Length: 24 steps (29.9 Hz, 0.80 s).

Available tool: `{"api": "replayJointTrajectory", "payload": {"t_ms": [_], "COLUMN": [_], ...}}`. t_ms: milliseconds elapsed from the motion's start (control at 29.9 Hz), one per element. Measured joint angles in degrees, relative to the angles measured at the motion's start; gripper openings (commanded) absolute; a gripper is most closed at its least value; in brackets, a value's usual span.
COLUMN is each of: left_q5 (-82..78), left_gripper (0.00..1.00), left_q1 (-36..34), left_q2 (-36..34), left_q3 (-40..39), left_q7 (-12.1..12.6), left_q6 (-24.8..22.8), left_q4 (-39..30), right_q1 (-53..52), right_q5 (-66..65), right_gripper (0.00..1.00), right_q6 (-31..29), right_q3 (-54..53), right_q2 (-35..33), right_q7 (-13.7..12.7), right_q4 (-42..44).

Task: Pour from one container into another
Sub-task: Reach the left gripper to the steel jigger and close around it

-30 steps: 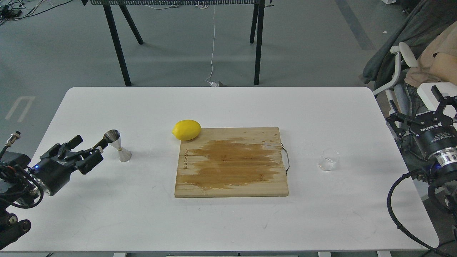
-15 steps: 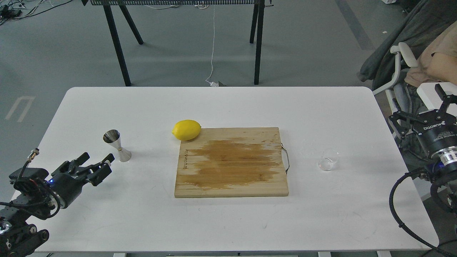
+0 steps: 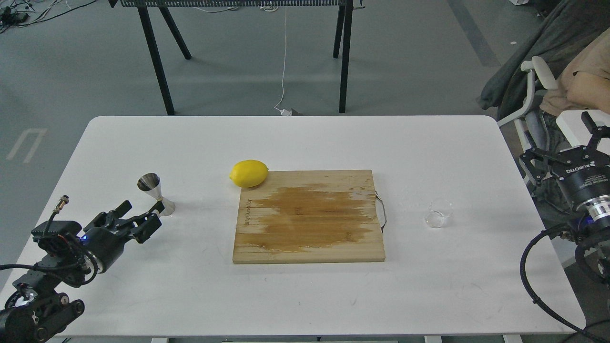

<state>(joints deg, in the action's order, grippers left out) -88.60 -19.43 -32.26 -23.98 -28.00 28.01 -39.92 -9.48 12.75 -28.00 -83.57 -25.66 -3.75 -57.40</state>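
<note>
The glass cup [image 3: 439,213] stands upright on the tabletop [image 3: 305,295] at about 3 o'clock of the cutting board [image 3: 309,216], well apart from both grippers. It looks light, rigid, slippery and breakable; I would take it across its round wall, low and gently. The jigger [image 3: 156,194] stands at 9 o'clock of the board, the left gripper [image 3: 143,216] just below it, fingers spread and empty. The right gripper [image 3: 567,145] hangs off the table's right edge, fingers wide. A lemon [image 3: 249,173] touches the board's far-left corner.
</note>
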Motion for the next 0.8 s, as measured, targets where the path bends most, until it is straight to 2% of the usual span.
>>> {"api": "replayJointTrajectory", "payload": {"t_ms": [435,803], "left_q5": [-0.09,0.06], "left_gripper": [0.98,0.97], "left_q1": [-2.49,-5.54], "left_q2": [2.95,7.23], "left_q3": [0.16,3.32], "left_q7": [0.0,-0.01], "left_q6": [-0.01,-0.01], "left_q4": [1.94,8.24], "right_q1": [0.01,0.0], "right_q5": [0.0,0.0], "right_gripper": [0.99,0.99], "right_q6": [0.0,0.0], "right_q3": [0.0,-0.35], "right_q2": [0.0,-0.11], "right_q7": [-0.01,-0.03], "right_q4": [0.0,0.0]}}
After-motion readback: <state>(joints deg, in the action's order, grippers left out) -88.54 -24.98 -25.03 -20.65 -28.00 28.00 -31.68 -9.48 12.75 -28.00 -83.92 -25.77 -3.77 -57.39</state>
